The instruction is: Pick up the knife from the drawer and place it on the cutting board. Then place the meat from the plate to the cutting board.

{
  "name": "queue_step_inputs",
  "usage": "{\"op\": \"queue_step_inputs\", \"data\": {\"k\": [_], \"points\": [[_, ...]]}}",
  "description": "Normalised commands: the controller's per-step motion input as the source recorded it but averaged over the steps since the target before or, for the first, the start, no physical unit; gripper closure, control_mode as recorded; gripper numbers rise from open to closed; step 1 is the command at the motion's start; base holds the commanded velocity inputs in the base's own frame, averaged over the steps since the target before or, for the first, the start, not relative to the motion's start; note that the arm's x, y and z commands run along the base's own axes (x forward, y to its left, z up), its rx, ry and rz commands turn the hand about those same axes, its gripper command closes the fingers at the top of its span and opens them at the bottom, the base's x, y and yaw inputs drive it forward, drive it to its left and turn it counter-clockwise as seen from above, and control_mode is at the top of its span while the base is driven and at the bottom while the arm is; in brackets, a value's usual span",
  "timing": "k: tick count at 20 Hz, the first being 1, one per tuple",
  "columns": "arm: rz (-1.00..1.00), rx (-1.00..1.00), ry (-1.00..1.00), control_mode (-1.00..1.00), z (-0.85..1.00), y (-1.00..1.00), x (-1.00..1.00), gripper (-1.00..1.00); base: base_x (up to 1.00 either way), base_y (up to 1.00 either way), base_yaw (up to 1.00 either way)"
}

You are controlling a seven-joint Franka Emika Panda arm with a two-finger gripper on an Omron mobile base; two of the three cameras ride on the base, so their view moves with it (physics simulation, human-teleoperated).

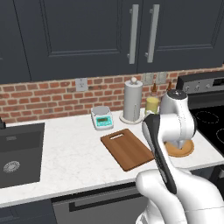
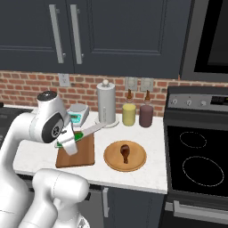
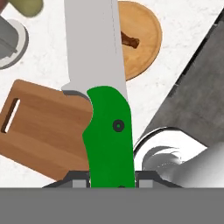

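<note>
My gripper is shut on the knife, holding it by its green handle, with the wide silver blade pointing away from the hand. It hangs over the near end of the brown cutting board, above the surface. From the right base the gripper and the knife sit over the board's far edge. The bare board lies on the counter. The meat rests on the round tan plate just right of the board. The drawer is out of view.
A paper towel roll, a yellow jar and a dark jar stand against the brick wall. A small scale sits behind the board. The sink is at left, the stove at right.
</note>
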Motion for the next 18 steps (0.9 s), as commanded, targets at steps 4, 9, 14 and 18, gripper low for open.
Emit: {"op": "queue_step_inputs", "data": {"k": [4, 9, 14, 18], "points": [[0.1, -0.01, 0.1, -1.0, -0.33, 0.29, 0.04, 1.0, 0.0, 0.0, 0.0], [0.0, 0.0, 0.06, -1.0, -0.2, 0.6, 0.27, 1.0, 0.0, 0.0, 0.0], [0.0, 0.0, 0.04, -1.0, -0.1, 0.56, 0.38, 1.0, 0.0, 0.0, 0.0], [0.0, 0.0, 0.04, -1.0, -0.17, 0.33, 0.48, 1.0, 0.0, 0.0, 0.0]]}}
